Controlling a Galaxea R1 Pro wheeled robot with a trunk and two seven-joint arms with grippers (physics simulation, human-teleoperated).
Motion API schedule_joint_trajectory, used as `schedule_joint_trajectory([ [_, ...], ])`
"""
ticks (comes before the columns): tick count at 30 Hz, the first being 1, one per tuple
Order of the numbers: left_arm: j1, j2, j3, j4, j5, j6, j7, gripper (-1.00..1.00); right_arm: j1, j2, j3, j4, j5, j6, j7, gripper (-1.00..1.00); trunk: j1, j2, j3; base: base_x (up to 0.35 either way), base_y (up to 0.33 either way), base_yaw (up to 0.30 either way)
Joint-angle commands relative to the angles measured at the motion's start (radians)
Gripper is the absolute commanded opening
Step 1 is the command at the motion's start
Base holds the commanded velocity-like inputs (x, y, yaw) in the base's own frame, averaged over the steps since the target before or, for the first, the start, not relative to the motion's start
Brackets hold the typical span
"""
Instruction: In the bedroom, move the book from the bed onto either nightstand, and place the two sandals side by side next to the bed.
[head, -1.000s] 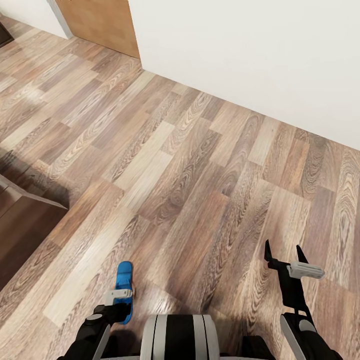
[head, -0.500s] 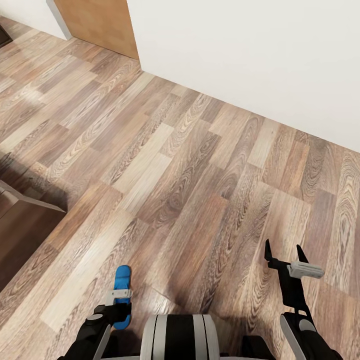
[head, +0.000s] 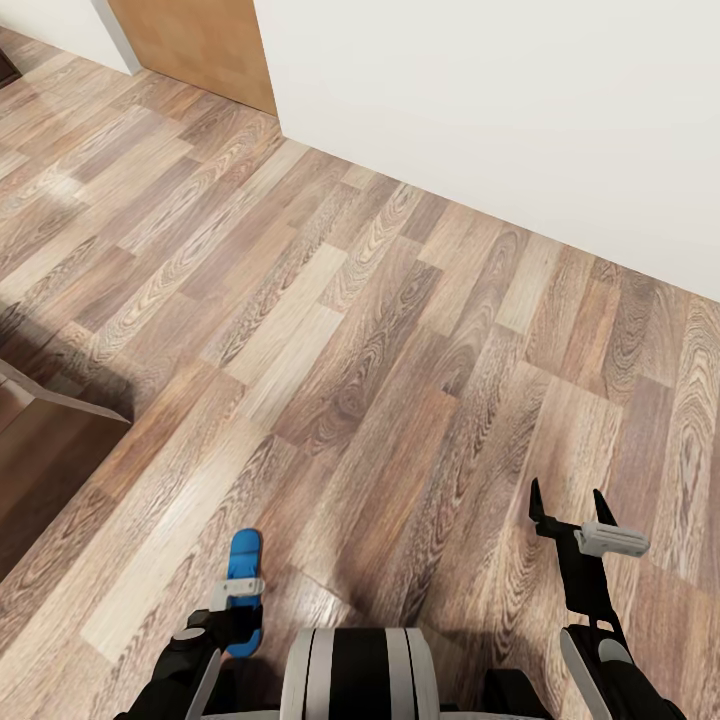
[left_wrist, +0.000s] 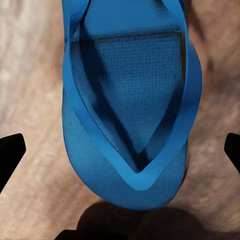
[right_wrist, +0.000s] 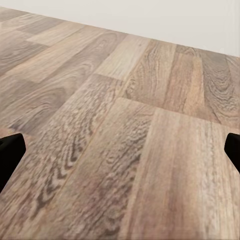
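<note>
sandal (head: 243, 572) lying on floor (head: 380, 330), seemingly beneath left gripper (left_wrist: 120, 145), jaws spread, not gripping | right gripper (head: 572, 510) hanging agape, empty | progress: sandal placing pending; book, bed unsighted

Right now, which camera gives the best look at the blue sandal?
The left wrist view: the sandal spans it, straps and sole clear, between open fingertips. The head view catches it small, partly hidden by the left gripper.

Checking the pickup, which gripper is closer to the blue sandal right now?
Left. The left gripper is directly over the sandal, fingers open; the right gripper hangs far across, above bare floor.
</note>
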Motion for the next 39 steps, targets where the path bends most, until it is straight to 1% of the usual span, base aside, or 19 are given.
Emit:
schedule_joint_trajectory([
  [1,0.0,-0.001,0.001,-0.001,-0.001,0.005,0.001,1.0,0.0,-0.001,0.002,0.0,-0.002,-0.002,-0.003,1.0,0.0,0.0,0.0,0.0,0.0,0.0],
  [4,0.0,-0.001,0.001,-0.001,-0.001,-0.004,0.001,1.0,0.0,-0.001,0.002,0.0,-0.002,-0.003,-0.003,1.0,0.0,0.0,0.0,0.0,0.0,0.0],
  [5,0.0,-0.001,0.002,-0.001,-0.001,-0.03,0.001,1.0,0.0,-0.001,0.002,0.0,-0.002,-0.003,-0.003,1.0,0.0,0.0,0.0,0.0,0.0,0.0],
  [9,0.0,-0.001,0.003,-0.001,0.0,-0.052,0.001,1.0,0.0,-0.001,0.002,0.0,-0.002,-0.003,-0.003,1.0,0.0,0.0,0.0,0.0,0.0,0.0],
  [16,0.0,-0.003,0.003,-0.003,0.001,-0.068,0.001,1.0,0.0,-0.001,0.002,0.0,-0.002,-0.004,-0.003,1.0,0.0,0.0,0.0,0.0,0.0,0.0],
  [18,0.0,-0.004,0.003,-0.004,0.001,-0.095,0.001,1.0,0.0,-0.002,0.001,0.0,-0.002,-0.004,-0.003,1.0,0.0,0.0,0.0,0.0,0.0,0.0],
  [20,0.0,-0.004,0.003,-0.004,0.001,-0.104,0.002,1.0,0.0,-0.001,0.001,-0.001,-0.002,-0.004,-0.003,1.0,0.0,0.0,0.0,0.0,0.0,0.0],
  [30,-0.002,-0.003,0.003,-0.002,0.002,-0.114,0.001,1.0,0.0,-0.001,0.001,-0.001,-0.002,-0.004,-0.003,1.0,0.0,0.0,0.0,0.0,0.0,0.0],
  [34,-0.002,-0.002,0.003,-0.001,0.002,-0.114,0.001,1.0,0.0,-0.001,0.002,-0.001,-0.002,-0.005,-0.003,1.0,0.002,-0.001,-0.016,0.0,0.0,0.0],
  [39,-0.002,-0.002,0.003,0.0,0.001,-0.115,0.001,1.0,0.0,-0.001,0.002,-0.002,-0.002,-0.005,-0.003,1.0,0.002,-0.001,-0.016,0.0,0.0,0.0],
])
